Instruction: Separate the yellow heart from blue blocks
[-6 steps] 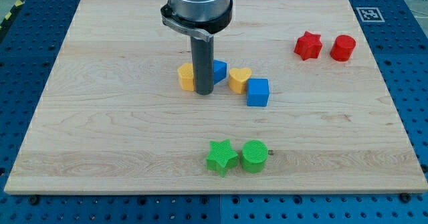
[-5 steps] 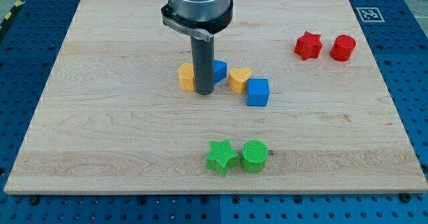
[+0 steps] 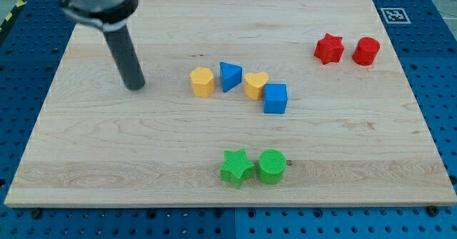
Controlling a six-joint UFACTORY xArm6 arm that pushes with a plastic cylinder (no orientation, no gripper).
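The yellow heart (image 3: 255, 85) lies near the board's middle. It touches the blue cube (image 3: 275, 98) at its lower right and sits close to the blue triangle (image 3: 229, 76) on its left. A yellow rounded block (image 3: 202, 82) lies just left of the triangle. My tip (image 3: 136, 86) rests on the board well to the view's left of this row, apart from all blocks.
A red star (image 3: 328, 48) and a red cylinder (image 3: 365, 51) sit at the upper right. A green star (image 3: 236, 167) and a green cylinder (image 3: 271, 166) sit near the bottom edge. The wooden board (image 3: 107, 160) lies on a blue perforated table.
My tip has moved from between the yellow rounded block and the blue triangle far to the view's left. The blocks have not moved.
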